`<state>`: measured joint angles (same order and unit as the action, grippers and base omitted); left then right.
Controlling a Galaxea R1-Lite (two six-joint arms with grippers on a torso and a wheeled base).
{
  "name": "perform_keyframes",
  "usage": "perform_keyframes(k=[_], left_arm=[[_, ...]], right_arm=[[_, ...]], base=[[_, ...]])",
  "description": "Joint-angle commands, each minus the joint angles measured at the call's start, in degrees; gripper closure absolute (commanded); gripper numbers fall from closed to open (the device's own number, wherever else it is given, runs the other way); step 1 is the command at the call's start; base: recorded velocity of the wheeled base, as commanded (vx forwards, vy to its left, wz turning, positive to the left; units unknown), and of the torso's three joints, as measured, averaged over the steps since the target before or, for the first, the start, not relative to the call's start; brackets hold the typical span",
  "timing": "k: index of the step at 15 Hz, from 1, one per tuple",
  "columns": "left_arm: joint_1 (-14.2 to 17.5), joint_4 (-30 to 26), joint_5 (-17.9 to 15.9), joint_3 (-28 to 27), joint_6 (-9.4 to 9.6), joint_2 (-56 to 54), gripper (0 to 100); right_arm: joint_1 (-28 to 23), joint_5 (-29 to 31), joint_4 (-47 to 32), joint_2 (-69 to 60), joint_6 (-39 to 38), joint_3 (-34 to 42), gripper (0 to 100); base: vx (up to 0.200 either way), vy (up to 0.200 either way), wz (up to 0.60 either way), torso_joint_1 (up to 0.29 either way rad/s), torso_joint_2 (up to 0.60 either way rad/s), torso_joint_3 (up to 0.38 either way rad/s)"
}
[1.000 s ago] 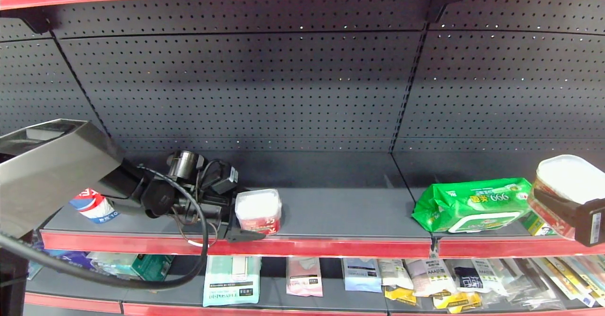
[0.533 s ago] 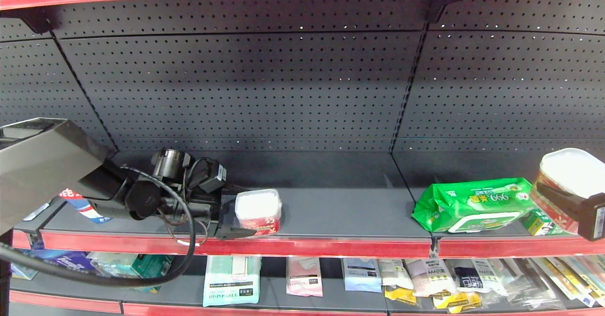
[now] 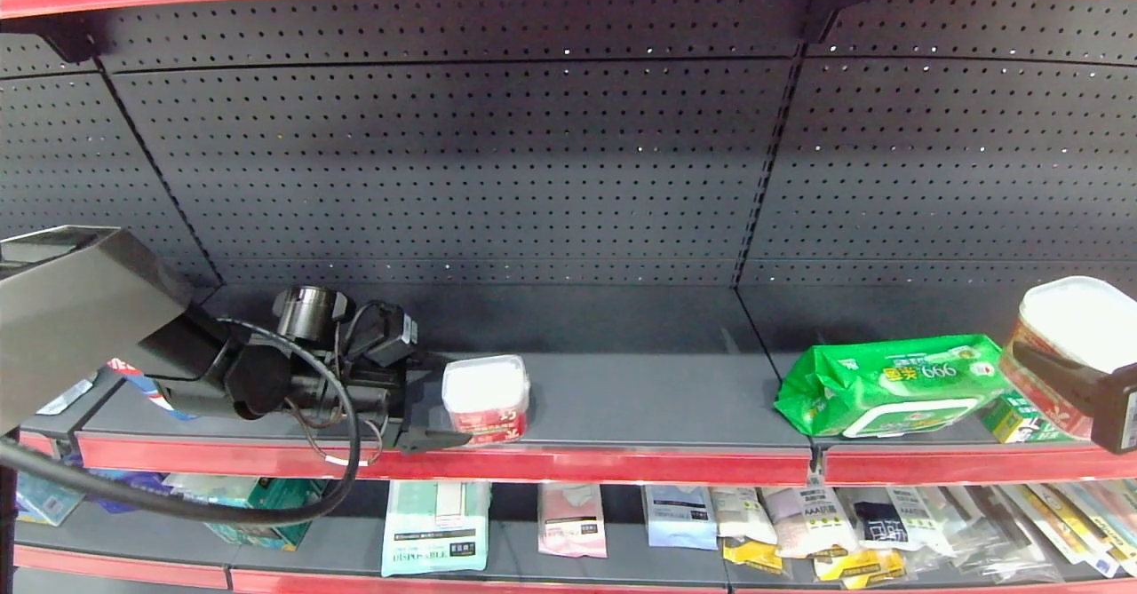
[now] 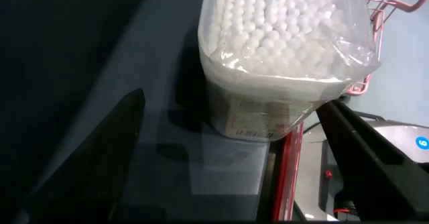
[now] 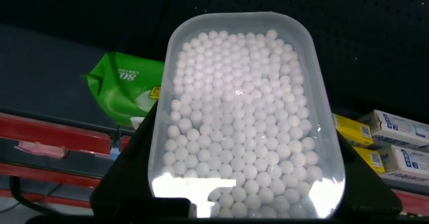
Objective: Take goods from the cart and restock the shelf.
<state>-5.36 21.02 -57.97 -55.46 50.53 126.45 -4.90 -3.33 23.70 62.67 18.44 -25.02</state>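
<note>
swab tub (image 3: 485, 396), at L gripper (image 3: 440, 409) tips

Shelf (image 3: 640, 399): grey deck, red front lip. Left bay: cotton-swab tub (image 3: 485, 397) upright at the front edge. Right bay: green wipes pack (image 3: 888, 383) flat near the front edge, small green box (image 3: 1013, 421) just beside it.

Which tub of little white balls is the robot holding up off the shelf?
The tub on the right, clamped in the right gripper beside the green pack. The other tub stands free on the shelf, by the open left gripper.
</note>
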Motion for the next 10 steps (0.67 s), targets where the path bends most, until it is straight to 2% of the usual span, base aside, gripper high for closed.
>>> perform_keyframes(k=[1, 10], left_arm=[[0.1, 0.0, 0.0, -0.2, 0.01, 0.2, 0], [1.5, 0.0, 1.2, -0.5, 0.01, 0.5, 0]], right_arm=[[0.0, 0.0, 0.0, -0.4, 0.1, 0.1, 100], [0.1, 0.0, 0.0, -0.6, 0.1, 0.3, 100]], base=[[0.000, 0.000, 0.00, 0.000, 0.00, 0.000], [0.000, 0.000, 0.00, 0.000, 0.00, 0.000]])
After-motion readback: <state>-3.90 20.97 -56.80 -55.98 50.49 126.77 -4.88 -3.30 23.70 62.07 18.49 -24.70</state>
